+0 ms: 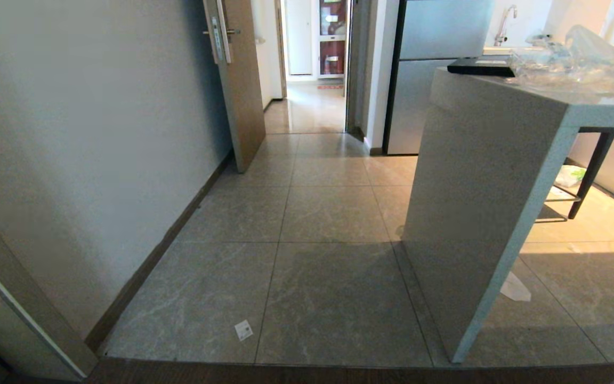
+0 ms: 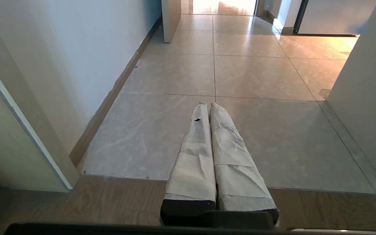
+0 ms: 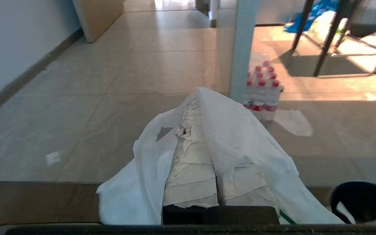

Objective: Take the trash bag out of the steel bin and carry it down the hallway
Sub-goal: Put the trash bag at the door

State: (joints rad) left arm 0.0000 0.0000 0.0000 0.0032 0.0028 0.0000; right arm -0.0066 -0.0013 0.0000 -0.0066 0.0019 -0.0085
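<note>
Pinched flat between the right gripper (image 3: 201, 98), low centre of frame, the trash bag (image 3: 240, 137) drapes loosely. Steer slowly for the hallway (image 1: 307, 109), top centre, keeping that clamp tight. Left gripper (image 2: 207, 105) is pressed together, empty.

White trash bag (image 3: 240, 140), black-rimmed steel bin (image 3: 357, 199), grey marbled floor tiles (image 1: 333, 298), red-capped bottles (image 3: 263, 91).

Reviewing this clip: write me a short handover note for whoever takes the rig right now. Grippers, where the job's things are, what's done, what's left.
Right gripper: shut on the trash bag, whose white plastic drapes over the fingers.
Left gripper: shut, empty, pointing over the floor.
Steel bin: black rim beside the right gripper, low at the robot's right.
Done: the bag appears out of the bin and in hand.
Left: drive across the tiled floor, past the open door, and down the hallway.
</note>
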